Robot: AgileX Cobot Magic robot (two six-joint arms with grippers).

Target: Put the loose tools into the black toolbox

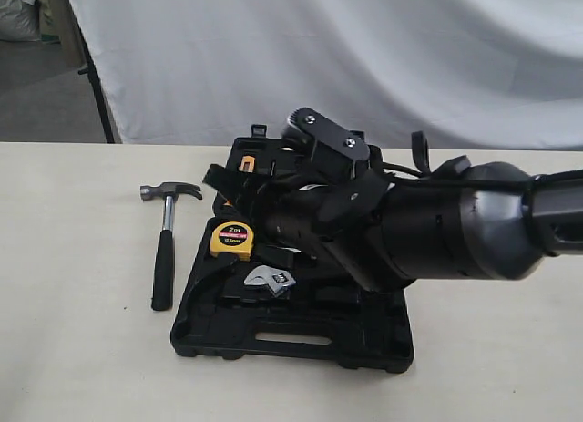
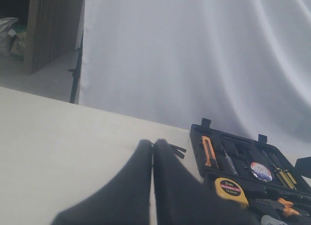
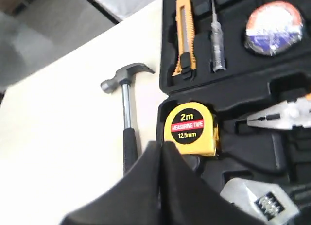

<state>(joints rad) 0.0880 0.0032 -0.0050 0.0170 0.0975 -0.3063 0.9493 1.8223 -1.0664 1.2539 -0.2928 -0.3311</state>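
Right gripper (image 3: 159, 147), jaws pressed together and empty, hangs over the black toolbox (image 3: 233, 86), which holds the wrench (image 3: 257, 198) and tape roll (image 3: 274, 28). The hammer (image 3: 127, 113) lies outside, just beside its fingertips, likely next. Left gripper (image 2: 153, 145), likewise closed and empty, waits aside.

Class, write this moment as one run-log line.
hammer: on table, outside toolbox | wrench: in toolbox | tape roll: in toolbox | left gripper: jaws shut, empty | right gripper: jaws shut, empty, over toolbox

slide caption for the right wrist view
Shut right gripper over the open black toolbox: adjustable wrench and tape roll inside, claw hammer on the table beside it.
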